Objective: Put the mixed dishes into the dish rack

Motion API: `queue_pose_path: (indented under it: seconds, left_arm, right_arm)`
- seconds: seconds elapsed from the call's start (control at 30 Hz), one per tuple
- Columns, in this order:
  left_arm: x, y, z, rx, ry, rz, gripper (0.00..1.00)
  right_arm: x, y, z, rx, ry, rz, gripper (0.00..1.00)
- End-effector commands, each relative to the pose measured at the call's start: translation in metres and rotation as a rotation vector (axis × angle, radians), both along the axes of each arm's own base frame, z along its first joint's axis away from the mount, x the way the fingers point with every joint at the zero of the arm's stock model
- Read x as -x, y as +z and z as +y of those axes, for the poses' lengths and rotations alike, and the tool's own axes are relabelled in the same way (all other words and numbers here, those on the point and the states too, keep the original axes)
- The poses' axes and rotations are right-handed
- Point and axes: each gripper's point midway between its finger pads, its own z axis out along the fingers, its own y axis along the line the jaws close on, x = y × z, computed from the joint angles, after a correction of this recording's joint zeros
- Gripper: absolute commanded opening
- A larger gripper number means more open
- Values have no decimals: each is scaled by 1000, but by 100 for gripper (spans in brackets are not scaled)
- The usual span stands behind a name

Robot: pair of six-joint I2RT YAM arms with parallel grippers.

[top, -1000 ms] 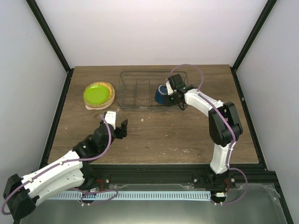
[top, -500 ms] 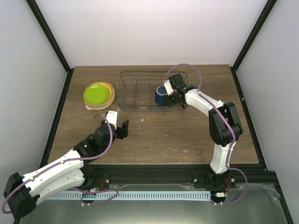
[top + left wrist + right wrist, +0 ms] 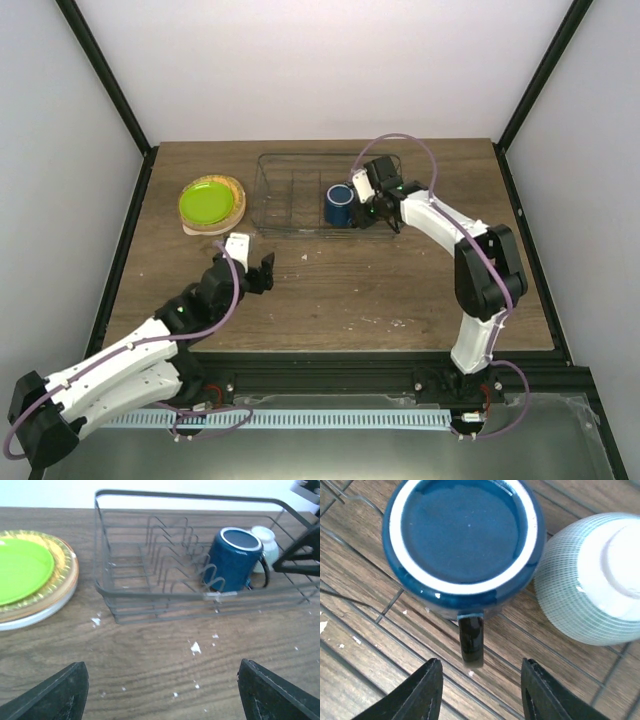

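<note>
The right gripper [image 3: 480, 692] has just parted its jaws; the mug [image 3: 462, 545], freed just ahead, sits inverted in the rack [image 3: 285, 195]. Plates [image 3: 211, 203] remain.

Dark wood table [image 3: 400, 290], wire dish rack [image 3: 285, 195] at back, plate stack [image 3: 212, 205] left of it — pale crumbs [image 3: 195, 648] scattered

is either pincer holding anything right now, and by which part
Nothing is held. The right pincer stands open astride the handle of the blue mug, not touching it; the left pincer is open and empty.
</note>
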Motion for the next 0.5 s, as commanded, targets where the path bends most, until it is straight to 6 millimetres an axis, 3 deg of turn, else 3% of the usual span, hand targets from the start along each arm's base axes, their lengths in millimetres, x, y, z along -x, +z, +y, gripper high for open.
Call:
queue_pose_path:
  seconds: [0.0,0.23,0.47]
  left_arm:
    - [-14,26,22,-25,99,-4,84]
    - [-77,35,82,4,282,186,86]
    - [-135,3,153,-20,467,345,86]
  right_arm:
    - [6,44,-18,6,-86,-62,47]
    - [23,77,-30,-53,-196,-108,48]
    - [71,79,-5,-138,-169,-118,52]
